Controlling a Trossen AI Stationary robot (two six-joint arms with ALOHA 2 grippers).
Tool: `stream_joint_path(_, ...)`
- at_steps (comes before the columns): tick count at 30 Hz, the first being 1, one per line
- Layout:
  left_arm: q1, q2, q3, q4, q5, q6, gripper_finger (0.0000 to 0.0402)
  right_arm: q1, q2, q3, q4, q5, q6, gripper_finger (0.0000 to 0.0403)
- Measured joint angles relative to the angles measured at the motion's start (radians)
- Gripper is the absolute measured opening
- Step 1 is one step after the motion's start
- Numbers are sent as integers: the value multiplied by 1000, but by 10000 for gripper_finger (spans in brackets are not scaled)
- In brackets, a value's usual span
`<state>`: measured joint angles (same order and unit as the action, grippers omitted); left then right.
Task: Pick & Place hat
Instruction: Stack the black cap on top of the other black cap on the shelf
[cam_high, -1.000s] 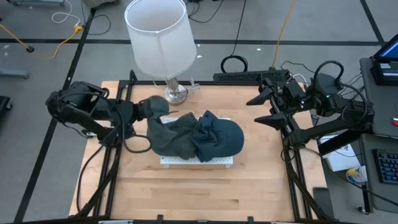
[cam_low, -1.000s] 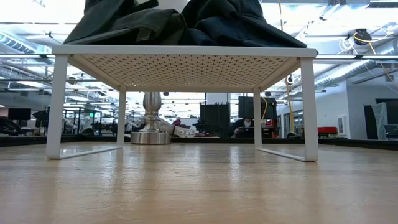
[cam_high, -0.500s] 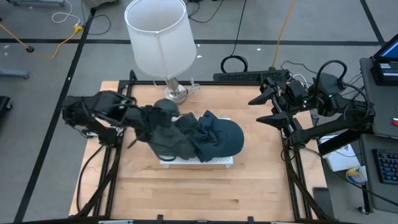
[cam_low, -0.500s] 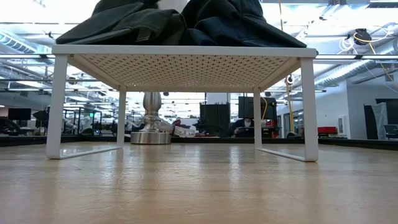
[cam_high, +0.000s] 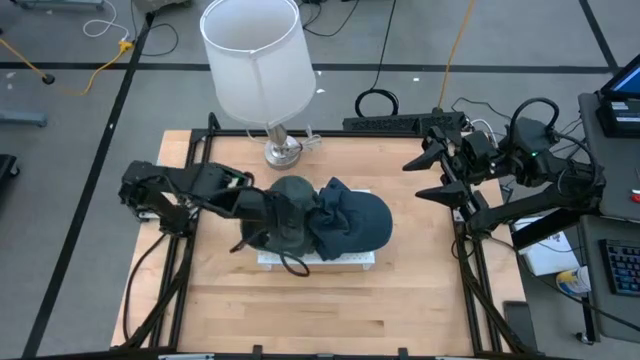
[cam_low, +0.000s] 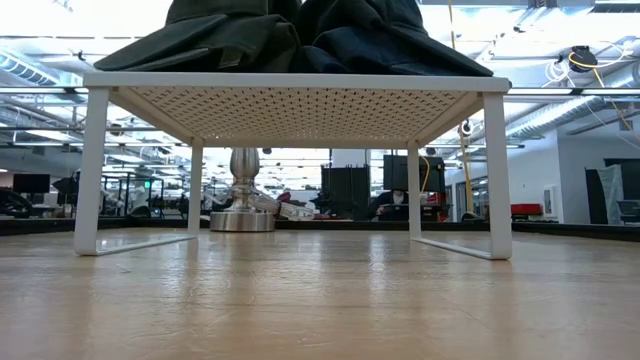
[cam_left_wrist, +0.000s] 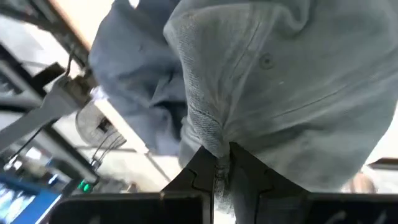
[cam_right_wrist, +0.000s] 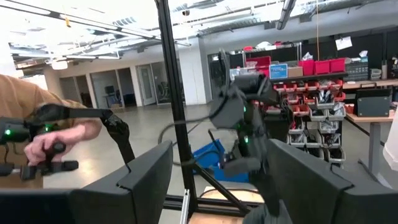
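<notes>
Left hand (cam_left_wrist: 219, 171) pinching the grey hat (cam_high: 290, 205) on the white rack (cam_high: 350, 260)

Navy hat (cam_high: 355, 220) touches it — lamp (cam_high: 258, 70) just behind; right hand (cam_high: 432, 172) spread, off the bench (cam_high: 300, 310).

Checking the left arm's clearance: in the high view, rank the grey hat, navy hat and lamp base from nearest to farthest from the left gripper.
1. Grey hat: in the left gripper.
2. Navy hat: beside it, rightward on the rack.
3. Lamp base: at the table's back edge.

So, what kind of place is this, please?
Probably a robotics lab or workshop hall. The wooden table sits in a black frame with two arms, cables lie on the floor, and the right wrist view shows red parts bins and a person's hand on a controller.
</notes>
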<state>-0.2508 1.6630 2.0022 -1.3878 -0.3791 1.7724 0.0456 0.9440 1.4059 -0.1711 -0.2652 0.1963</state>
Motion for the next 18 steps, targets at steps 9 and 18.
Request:
stream_joint_path(9, 22, 82, 0, 10, 51, -30, 22, 0, -14, 0, -8, -1, 0, 254)
stream_joint_path(18, 46, 159, 0, 62, 87, -32, 22, 0, -14, 0, -98, -3, 0, 254)
